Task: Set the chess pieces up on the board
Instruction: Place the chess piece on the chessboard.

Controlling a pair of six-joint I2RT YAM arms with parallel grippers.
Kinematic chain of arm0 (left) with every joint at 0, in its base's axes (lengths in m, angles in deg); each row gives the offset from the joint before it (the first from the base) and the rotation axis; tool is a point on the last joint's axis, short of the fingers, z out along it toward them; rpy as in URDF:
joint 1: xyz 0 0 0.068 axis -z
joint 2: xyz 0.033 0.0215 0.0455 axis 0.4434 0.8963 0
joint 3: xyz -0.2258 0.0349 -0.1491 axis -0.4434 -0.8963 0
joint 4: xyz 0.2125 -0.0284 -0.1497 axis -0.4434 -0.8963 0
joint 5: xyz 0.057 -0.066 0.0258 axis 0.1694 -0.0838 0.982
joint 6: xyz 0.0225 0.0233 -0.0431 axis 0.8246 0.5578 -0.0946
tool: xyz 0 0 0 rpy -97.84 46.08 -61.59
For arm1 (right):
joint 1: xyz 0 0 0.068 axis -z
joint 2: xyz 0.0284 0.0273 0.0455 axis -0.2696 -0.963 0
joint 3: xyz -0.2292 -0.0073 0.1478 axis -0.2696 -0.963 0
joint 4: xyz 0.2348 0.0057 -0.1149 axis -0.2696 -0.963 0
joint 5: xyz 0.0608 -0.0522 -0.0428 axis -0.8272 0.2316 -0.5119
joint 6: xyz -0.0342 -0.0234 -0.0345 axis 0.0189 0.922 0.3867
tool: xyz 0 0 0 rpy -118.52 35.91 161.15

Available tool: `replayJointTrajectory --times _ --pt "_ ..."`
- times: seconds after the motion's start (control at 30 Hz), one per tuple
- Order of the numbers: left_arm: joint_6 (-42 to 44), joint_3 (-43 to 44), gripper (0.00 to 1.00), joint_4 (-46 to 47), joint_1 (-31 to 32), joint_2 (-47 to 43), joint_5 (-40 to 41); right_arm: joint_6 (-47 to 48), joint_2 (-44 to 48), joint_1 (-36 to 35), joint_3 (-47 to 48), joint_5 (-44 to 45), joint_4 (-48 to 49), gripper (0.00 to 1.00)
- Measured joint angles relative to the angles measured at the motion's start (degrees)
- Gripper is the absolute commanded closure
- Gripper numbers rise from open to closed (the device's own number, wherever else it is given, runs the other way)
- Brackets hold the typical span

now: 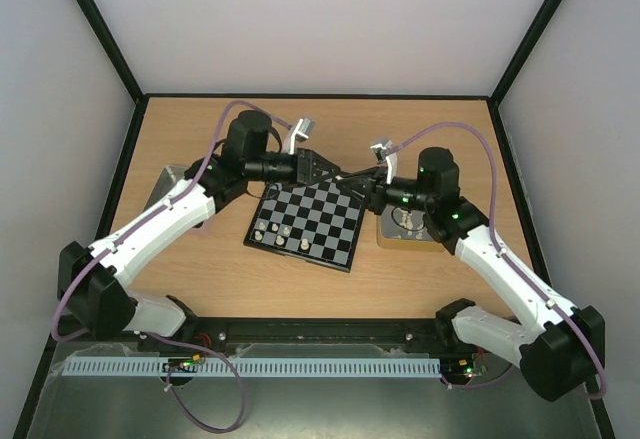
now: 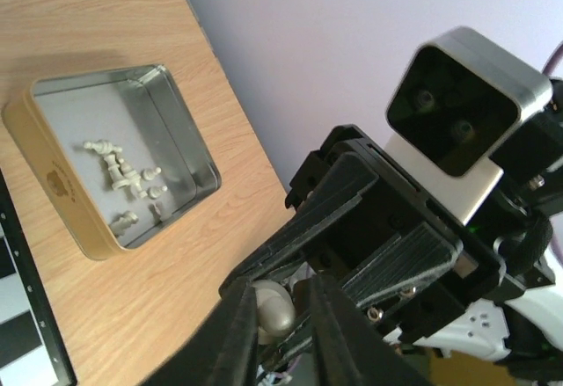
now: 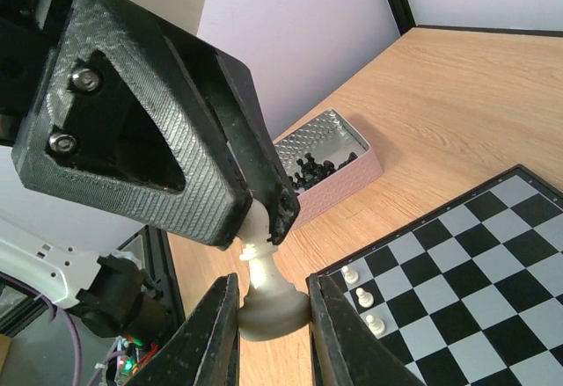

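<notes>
Nearest the arm bases, on the wooden bench (image 1: 400, 294), lay the board (image 1: 325, 221), turned slightly askew. We noted a few cream pawns (image 1: 284, 230) standing close to its near-left corner.

Level with the board on the right, and partly under the right arm, sat a gold-walled tin (image 2: 53, 175). It held loose cream pieces (image 2: 127, 179), which lay tumbled on its silvery floor. On the left, well apart from the board, a second tin (image 3: 352, 168) held black pieces (image 3: 310, 168) in a small heap.

Farther back, above the board's far edge, we saw the two grippers meet tip to tip over a single cream piece (image 3: 266, 279), which was lifted off the bench. The right gripper (image 3: 274, 307) pinched this piece by its broad base, one finger on each side. The left gripper (image 2: 279, 305) reached in from the opposite side. Its fingers were drawn in on the rounded head of the same piece, so that both grippers held it at once.

Beyond the grippers we recorded only bare wood running up to the pale back wall.
</notes>
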Motion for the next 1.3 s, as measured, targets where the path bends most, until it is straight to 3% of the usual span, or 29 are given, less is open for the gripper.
replayJointTrajectory --times 0.2,0.37,0.53,0.63,0.8,0.97,1.13,1.3 --pt "1.3 0.2 0.98 -1.1 0.0 0.0 0.9 0.0 -0.7 0.0 0.2 0.0 0.0 0.79" --pt "1.9 0.2 0.98 -1.5 0.0 0.0 1.6 -0.3 -0.9 0.0 0.3 0.5 -0.2 0.51" --pt "3.7 0.1 0.98 -3.2 0.0 -1.1 6.3 -1.3 -0.8 0.0 0.3 3.6 -0.2 0.40" --pt "5.5 -1.5 0.98 -5.2 0.1 -4.0 14.8 -2.4 -0.8 -0.1 0.2 7.5 -0.2 0.40" --pt "7.9 -9.2 0.98 -9.0 1.7 -11.0 35.6 -5.3 -1.1 -0.1 -0.9 17.1 -0.2 0.40" --pt "8.6 -14.9 0.98 -12.2 8.7 -11.7 50.6 -8.5 -3.1 -0.1 -3.0 26.2 0.0 0.40" --pt "7.5 -19.9 0.98 -12.9 14.8 -10.5 58.4 -10.2 -4.8 -0.1 -4.2 30.6 0.0 0.41" --pt "6.0 -25.0 0.98 -11.7 16.1 -9.3 60.4 -10.8 -6.3 -0.1 -4.3 32.7 0.1 0.41"
